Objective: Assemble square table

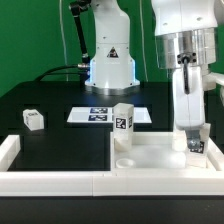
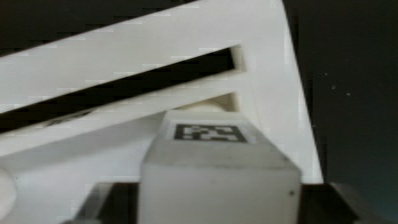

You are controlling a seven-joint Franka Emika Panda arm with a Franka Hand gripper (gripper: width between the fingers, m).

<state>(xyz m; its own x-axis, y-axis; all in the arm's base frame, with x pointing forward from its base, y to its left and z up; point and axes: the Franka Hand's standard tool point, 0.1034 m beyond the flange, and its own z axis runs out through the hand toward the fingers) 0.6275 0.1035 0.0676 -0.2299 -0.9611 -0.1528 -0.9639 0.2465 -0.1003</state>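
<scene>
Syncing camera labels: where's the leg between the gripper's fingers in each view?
Exterior view: leg at the exterior view's right, between the opening fingers, on the tabletop's corner.
Wrist view: leg fills the near foreground, tag facing the camera.
Shared landmark: the white tabletop behind the leg.

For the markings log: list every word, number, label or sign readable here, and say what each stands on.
No words, brands or numbers are readable in either view.
A triangular sign on the arm's base: its symbol is too small to read.
Black-and-white tags, patterns without text: on the marker board, the upright leg, the small leg and the leg between the gripper's fingers.
</scene>
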